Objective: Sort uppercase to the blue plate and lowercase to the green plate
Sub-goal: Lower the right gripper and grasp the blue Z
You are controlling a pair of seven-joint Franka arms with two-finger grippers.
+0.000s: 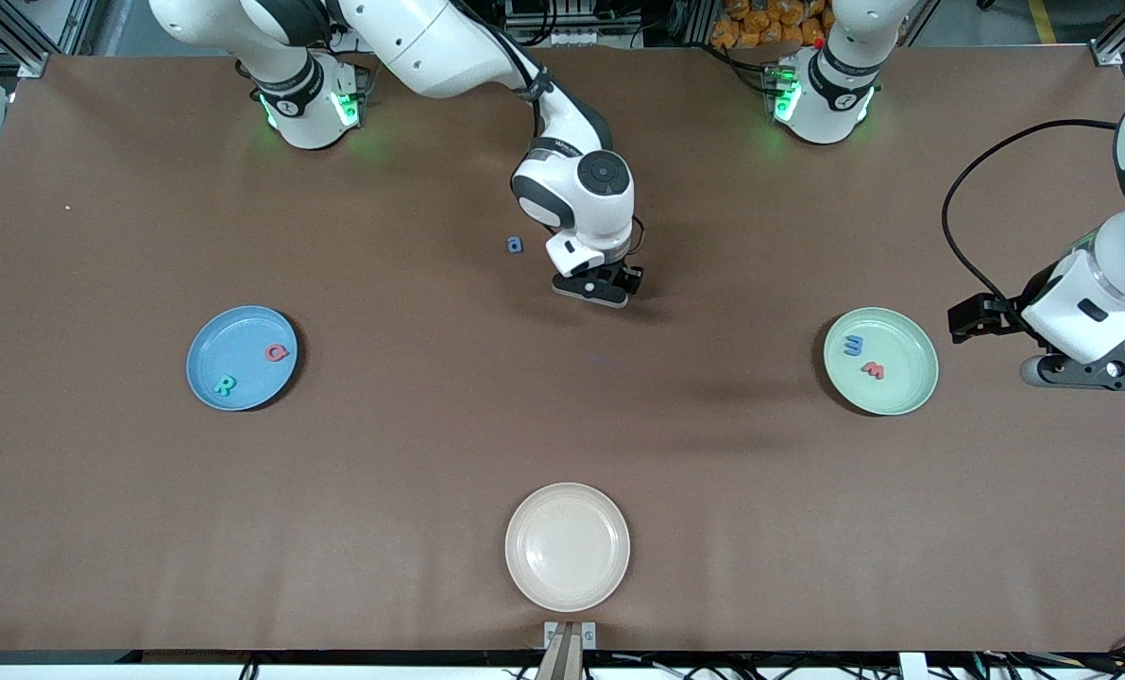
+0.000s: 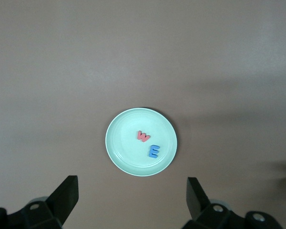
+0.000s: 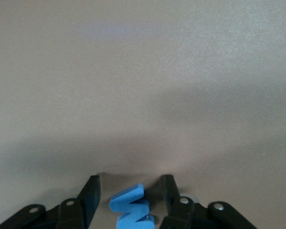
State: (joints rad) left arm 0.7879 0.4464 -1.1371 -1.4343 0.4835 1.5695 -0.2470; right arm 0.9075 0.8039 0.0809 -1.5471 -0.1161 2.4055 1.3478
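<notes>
My right hand (image 3: 128,191) is down at the desk (image 1: 430,453) near its middle, with the blue M (image 3: 131,210) standing between my two fingers (image 3: 91,193). Gaps show on either side of the letter, so the hand is around it but not clenched on it; I judge the grasp is not made yet. The M's long axis seems to run along the fingers rather than across them, though so low in the right wrist view I can't be sure.

The blue plate (image 1: 205,364) lies toward the right arm's end of the desk, nearer the front camera than my hand, and already carries the red Q (image 1: 278,352) and green R (image 1: 225,384). So my right arm is the one for this carry.

My left hand (image 2: 132,191) waits released over the green plate (image 1: 907,387), which holds the blue E (image 1: 851,346) and red W (image 1: 872,370).

A small blue round letter (image 1: 515,245) lies on the desk just beside my right hand, toward the right arm's end.
</notes>
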